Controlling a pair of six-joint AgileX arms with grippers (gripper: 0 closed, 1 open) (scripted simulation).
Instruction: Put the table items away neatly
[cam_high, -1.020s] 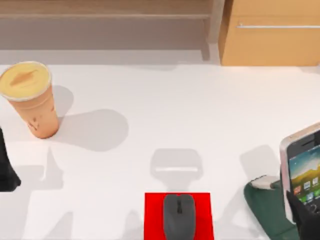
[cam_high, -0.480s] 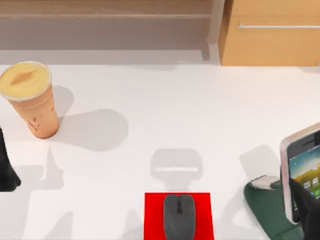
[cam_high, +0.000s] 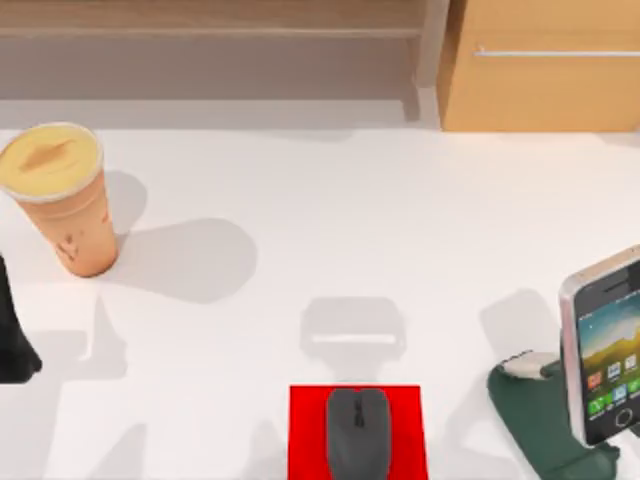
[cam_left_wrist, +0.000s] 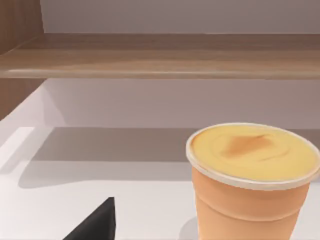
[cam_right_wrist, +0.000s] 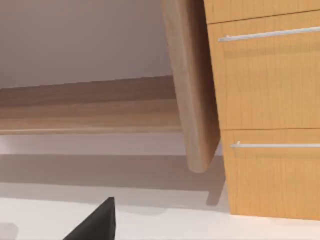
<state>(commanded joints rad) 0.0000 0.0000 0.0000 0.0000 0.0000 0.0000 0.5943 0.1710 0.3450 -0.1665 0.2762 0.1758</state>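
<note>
Now that my right gripper has pulled away from the smartphone (cam_high: 603, 350), which it was clasping low on its right edge a moment ago, the phone leans by itself in the dark green phone stand (cam_high: 545, 415), screen up. I read that as the phone being put away. Whether the right fingers are apart or together I cannot tell; the right wrist view gives me a dark wedge of the tool and the cabinet (cam_right_wrist: 265, 90) beyond.

Taking the phone stand as my landmark: the computer mouse (cam_high: 358, 432) lies to its left on the red mat (cam_high: 305, 435), so it looks settled too. The paper cup (cam_high: 62, 200) stands upright far to the stand's left and farther back, alone on the table (cam_high: 400, 220); it seems to be the item left. My left arm (cam_high: 12, 340) waits just in front of the cup, finger state unclear.

The tabletop is plain white and smooth. Behind it run a light wooden shelf (cam_left_wrist: 160, 60) and the cabinet with handled drawers.
</note>
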